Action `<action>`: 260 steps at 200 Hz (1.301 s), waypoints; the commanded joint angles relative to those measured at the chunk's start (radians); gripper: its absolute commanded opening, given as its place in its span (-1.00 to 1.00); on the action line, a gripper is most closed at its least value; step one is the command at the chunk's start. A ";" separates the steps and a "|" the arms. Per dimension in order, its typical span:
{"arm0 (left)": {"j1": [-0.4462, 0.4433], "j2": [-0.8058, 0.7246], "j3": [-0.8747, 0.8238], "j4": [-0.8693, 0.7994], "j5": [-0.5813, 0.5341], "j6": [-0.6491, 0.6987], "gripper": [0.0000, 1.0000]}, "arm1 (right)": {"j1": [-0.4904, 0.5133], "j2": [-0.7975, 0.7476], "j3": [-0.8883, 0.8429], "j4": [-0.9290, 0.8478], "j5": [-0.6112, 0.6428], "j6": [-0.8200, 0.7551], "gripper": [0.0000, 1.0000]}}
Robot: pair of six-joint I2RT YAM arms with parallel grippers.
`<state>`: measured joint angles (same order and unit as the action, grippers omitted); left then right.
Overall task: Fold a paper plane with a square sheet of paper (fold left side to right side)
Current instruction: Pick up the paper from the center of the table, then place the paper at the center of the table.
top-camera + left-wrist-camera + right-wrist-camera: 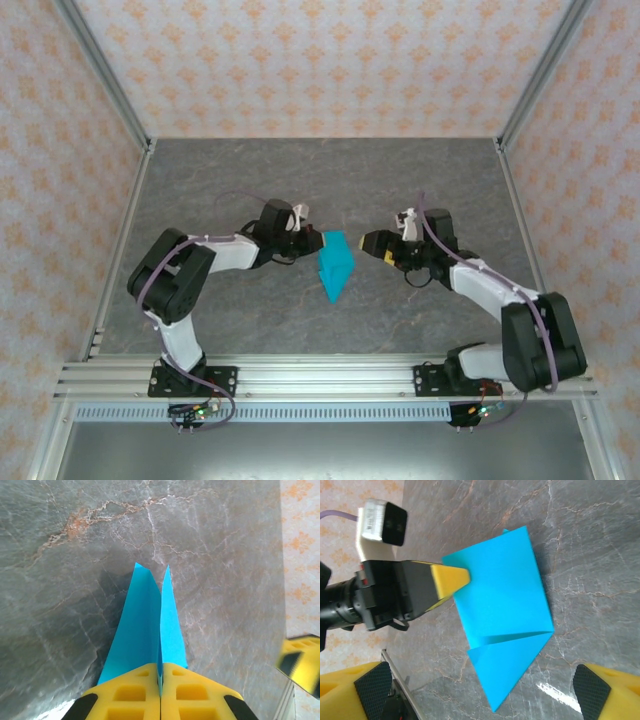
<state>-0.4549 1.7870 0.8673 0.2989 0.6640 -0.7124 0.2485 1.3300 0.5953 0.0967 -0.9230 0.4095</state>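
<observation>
while the left gripper point(160, 682) pinches the cyan paper plane point(145, 630) by its left edge, the kite-shaped piece sits mid-way across the table point(230, 180), between both arms — the left-to-right fold seems in hand. next, the right gripper point(372, 243), jaws spread wide, should probably steady its free side.

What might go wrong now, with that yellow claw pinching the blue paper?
1. The left gripper is shut on just one edge of the blue paper. The thin sheet may slip out or tear if tugged.
2. Beyond the fingers the paper's layers splay apart, so the folds might spring open or crease crooked.
3. The right gripper stands open close beside the paper. Moving in, it might knock the paper or the other gripper.
</observation>
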 commanded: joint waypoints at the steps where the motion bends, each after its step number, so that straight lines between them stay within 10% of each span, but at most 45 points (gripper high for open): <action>1: 0.015 -0.094 -0.039 0.075 0.070 0.049 -0.95 | 0.007 0.063 0.032 0.175 -0.102 -0.014 0.85; 260: 0.019 -0.120 -0.070 0.106 0.213 0.091 -1.00 | 0.051 0.444 0.051 0.632 -0.335 0.113 -0.14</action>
<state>-0.4381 1.6505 0.7918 0.3790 0.8608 -0.6304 0.2962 1.7775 0.6544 0.6754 -1.2316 0.5415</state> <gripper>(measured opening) 0.052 0.470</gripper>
